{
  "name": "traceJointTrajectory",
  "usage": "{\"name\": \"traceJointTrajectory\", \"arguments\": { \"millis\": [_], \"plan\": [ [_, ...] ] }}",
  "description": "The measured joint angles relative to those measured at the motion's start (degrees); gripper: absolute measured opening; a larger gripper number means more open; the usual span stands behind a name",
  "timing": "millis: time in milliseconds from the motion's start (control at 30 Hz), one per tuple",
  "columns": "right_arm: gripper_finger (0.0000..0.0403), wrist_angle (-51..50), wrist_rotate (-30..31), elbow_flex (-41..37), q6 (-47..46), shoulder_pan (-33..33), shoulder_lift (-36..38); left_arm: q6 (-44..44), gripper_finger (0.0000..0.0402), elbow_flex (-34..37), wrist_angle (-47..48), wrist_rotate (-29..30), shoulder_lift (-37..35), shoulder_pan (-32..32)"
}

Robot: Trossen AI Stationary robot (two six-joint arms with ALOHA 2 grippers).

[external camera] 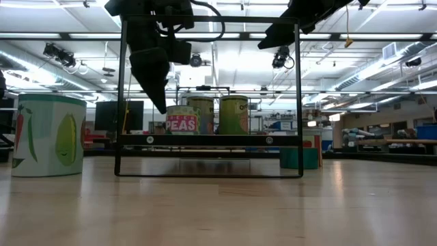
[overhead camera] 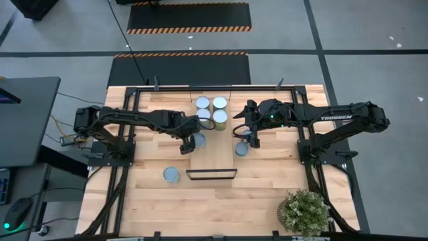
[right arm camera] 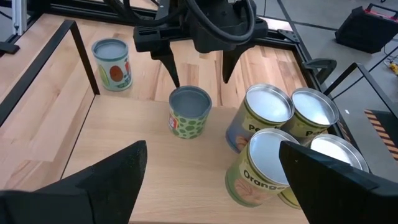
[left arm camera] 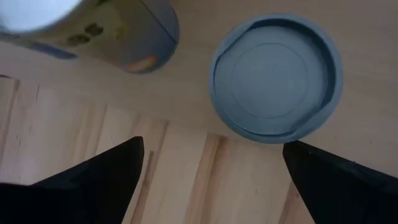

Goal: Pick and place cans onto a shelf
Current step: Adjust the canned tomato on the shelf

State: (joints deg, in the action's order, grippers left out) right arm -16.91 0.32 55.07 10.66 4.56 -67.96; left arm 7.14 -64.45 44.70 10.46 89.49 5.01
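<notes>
Grey-topped can stands on shelf under open left hand.

Four cans are standing together at the shelf's far end. One can is sitting on the table, left of it.

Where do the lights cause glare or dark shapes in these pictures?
Right wrist view: the clustered cans' tops glare white. Left wrist view: a white glare patch on one can's top. Low view: bright ceiling lights leave the left gripper, above the shelf, a black silhouette.
</notes>
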Motion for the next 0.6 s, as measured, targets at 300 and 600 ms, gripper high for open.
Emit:
{"name": "traceJointTrajectory", "arguments": {
  "millis": [300,600],
  "plan": [
    [0.0373,0.04,-0.01,0.00,0.30,0.00,0.00,-0.01,0.0389,0.07,-2.82,15.42,0.00,-0.15],
    [0.0373,-0.63,-0.35,0.00,-0.18,0.00,-0.36,2.02,0.0389,0.07,-1.16,16.45,0.00,-1.07]
  ]
}}
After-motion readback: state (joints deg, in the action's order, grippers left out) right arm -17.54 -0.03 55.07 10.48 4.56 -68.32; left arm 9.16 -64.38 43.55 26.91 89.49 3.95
